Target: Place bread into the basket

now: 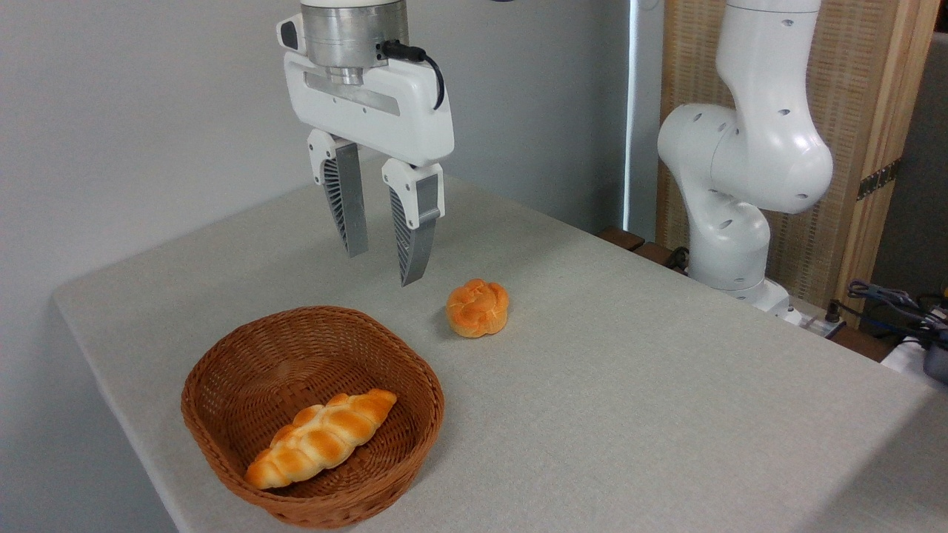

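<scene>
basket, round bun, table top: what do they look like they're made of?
Basket: brown woven wicker or rattan, semi-gloss; the weave shows on wall and rim.
Round bun: golden-orange knotted top with an even sheen; could be real bread or a plastic or foam replica, the picture can't settle it.
Table top: light grey, matte, finely speckled; looks like cloth or laminate, unclear which.

Even, bright, diffuse light fills the scene, and the pale counter (pixel 629 385) shows no glare. Shadows are soft and faint: a small one lies just left of the bread (pixel 478 307), and the basket (pixel 222 414) is darker along its inner left wall. Focus is sharp across the frame, with only a mild sheen on the white arm (pixel 748 155) and no visible edge distortion.
</scene>
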